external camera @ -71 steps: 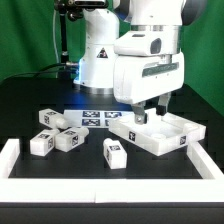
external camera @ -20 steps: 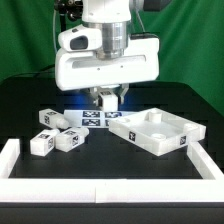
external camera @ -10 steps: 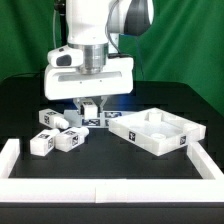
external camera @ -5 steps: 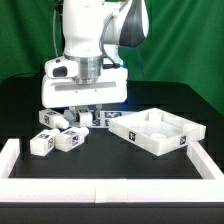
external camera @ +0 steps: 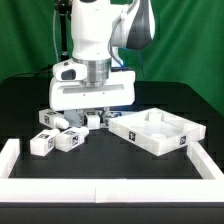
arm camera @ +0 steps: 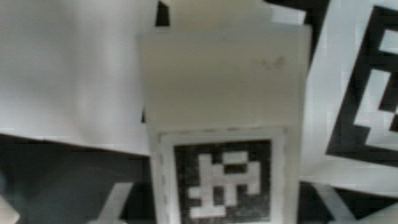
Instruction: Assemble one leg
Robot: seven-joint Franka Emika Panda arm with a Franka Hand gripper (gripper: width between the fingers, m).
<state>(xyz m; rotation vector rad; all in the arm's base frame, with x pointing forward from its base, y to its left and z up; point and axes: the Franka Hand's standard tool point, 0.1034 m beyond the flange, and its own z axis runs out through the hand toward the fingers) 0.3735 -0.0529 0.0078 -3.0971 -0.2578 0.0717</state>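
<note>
Held the leg [external camera: 94, 119] between the fingers of the gripper [external camera: 94, 117], closed on it, low over the marker board [external camera: 112, 117] near the middle of the table [external camera: 110, 152]. Filled the middle of the wrist view with that leg [arm camera: 214, 110], pale top and a black-and-white tag on the lower face, the board's tags [arm camera: 365, 80] close behind it. Could not tell whether the leg touched the board or hung just above.

Left three spare legs nearby toward the exterior view's left: one [external camera: 48, 118] just beside the gripper, two more [external camera: 42, 143] [external camera: 68, 139] side by side nearer the front. Lay the big white panel [external camera: 150, 143] toward the exterior view's right, near the gripper but apart from it, its corner sockets facing up.

Showed bare black table in front of the gripper, between the spare legs and the panel, up to the white border [external camera: 110, 166] along the front edge and both sides. Offered little room toward the exterior view's left, with the nearest spare leg close by.

Stood the arm [external camera: 95, 40] upright behind, wrist straight down, the wide gripper body level above the board.
</note>
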